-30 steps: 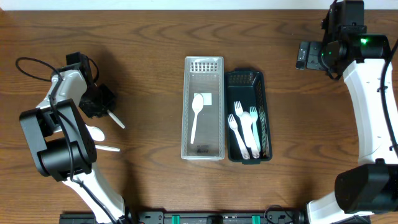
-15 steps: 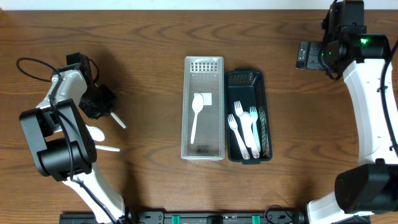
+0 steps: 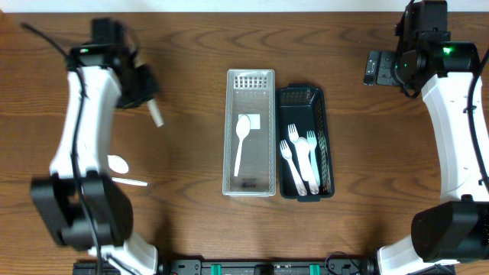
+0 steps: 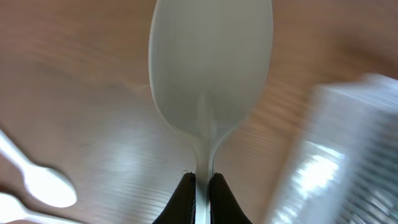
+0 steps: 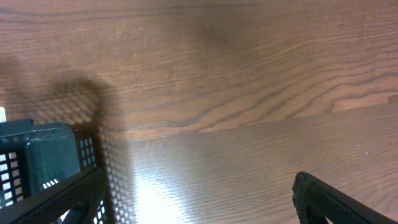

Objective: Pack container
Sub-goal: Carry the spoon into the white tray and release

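My left gripper point(image 3: 145, 95) is shut on a white plastic spoon point(image 3: 157, 114) and holds it above the table, left of the containers. In the left wrist view the jaws point(image 4: 201, 193) pinch the spoon's handle, and its bowl point(image 4: 211, 68) fills the frame. The clear container point(image 3: 228, 137) at the centre holds one white spoon point(image 3: 241, 141). The dark green basket point(image 3: 327, 145) beside it holds three white forks point(image 3: 300, 160). My right gripper point(image 3: 374, 69) is open and empty at the far right, above and to the right of the basket point(image 5: 43, 162).
Another white spoon point(image 3: 117, 163) and a thin white utensil point(image 3: 131, 182) lie on the wooden table at the left; the spoon also shows in the left wrist view point(image 4: 46, 183). The clear container's edge point(image 4: 348, 155) is blurred at the right.
My left arm has lifted the spoon off the table and swung up and to the right, towards the containers. The right arm has not moved.
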### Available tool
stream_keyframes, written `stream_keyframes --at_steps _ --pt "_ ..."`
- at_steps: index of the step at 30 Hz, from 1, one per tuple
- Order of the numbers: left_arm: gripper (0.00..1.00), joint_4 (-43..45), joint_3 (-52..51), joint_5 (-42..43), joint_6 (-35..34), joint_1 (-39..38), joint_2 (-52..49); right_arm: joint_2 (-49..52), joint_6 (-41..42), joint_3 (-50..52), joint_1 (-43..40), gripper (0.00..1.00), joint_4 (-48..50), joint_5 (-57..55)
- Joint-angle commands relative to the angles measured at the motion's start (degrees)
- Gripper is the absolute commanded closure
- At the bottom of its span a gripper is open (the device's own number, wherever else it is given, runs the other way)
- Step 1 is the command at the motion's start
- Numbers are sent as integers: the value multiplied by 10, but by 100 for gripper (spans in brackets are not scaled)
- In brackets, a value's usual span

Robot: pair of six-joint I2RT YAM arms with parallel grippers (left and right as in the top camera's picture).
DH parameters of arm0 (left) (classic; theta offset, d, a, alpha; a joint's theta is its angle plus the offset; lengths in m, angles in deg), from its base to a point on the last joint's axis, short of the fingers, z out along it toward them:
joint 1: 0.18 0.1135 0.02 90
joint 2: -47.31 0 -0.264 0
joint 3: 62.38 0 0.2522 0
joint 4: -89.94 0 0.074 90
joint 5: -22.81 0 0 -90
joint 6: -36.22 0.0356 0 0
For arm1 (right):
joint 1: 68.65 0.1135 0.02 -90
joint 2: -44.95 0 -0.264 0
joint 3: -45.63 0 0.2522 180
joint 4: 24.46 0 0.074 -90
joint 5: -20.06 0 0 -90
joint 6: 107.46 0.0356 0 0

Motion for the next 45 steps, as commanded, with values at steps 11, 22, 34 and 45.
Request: stream_keyframes --at_steps 11,22,34,45 --pt "94 7 2 -13 16 -265 -18 2 -8 -6 -6 1 -1 2" --pt "58 7 0 -14 -8 -289 -120 2 -8 -6 -6 1 -5 2" --pt "22 -33 27 -167 -20 -247 32 2 -9 -6 -6 1 -3 2" --pt "2 -78 6 -213 -173 39 92 2 -8 -6 -6 1 -9 2"
